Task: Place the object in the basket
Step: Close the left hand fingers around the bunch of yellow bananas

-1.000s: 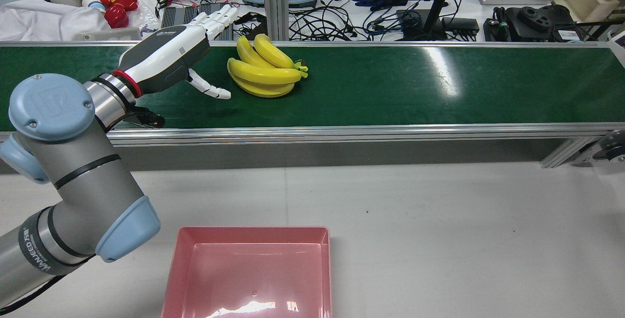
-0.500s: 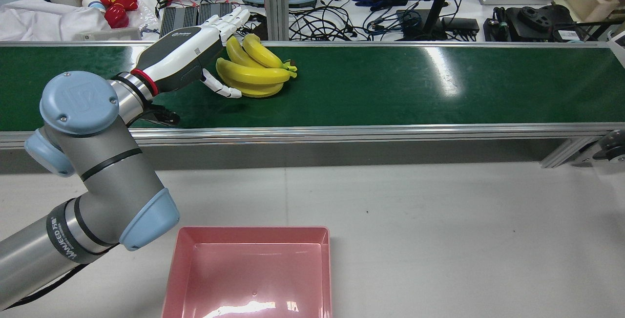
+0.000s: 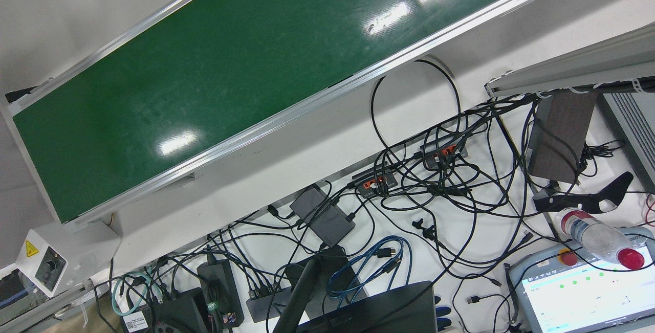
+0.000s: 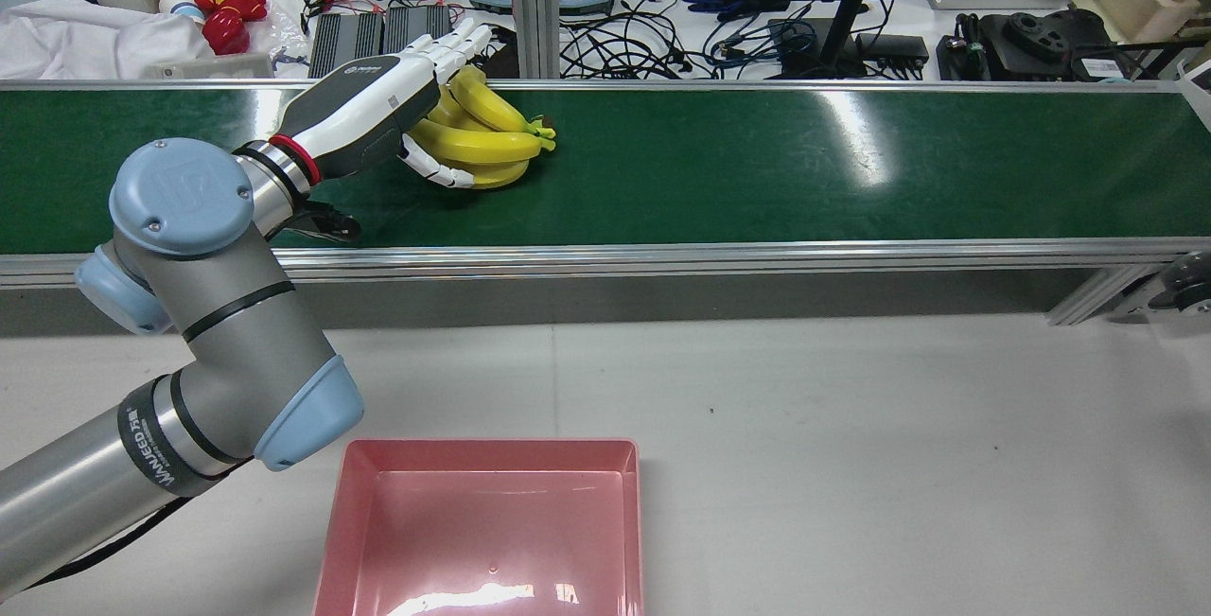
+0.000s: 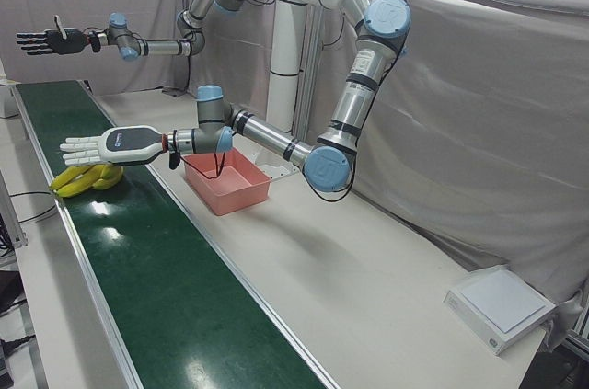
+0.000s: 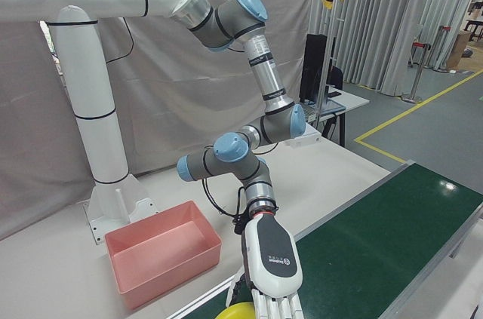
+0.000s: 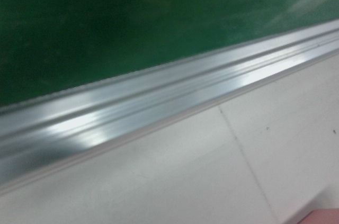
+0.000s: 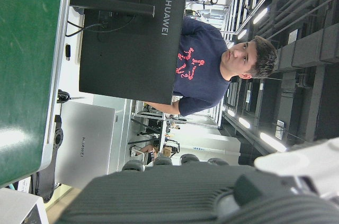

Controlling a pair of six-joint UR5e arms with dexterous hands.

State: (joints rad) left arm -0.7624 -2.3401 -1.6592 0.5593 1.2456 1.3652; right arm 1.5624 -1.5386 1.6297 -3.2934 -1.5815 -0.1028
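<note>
Lying on the green belt (image 4: 757, 171), the banana bunch (image 4: 487, 148) is overlapped from the left by the left hand (image 4: 378, 110), fingers spread wide, its long axis running left-right; the pink basket (image 4: 482, 502) sits nearer.

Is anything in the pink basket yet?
No: in the rear view the pink basket holds nothing, and the bananas lie on the green belt.

"huawei" on monitor back (image 8: 132, 28) and on laptop lid (image 8: 85, 144).
</note>
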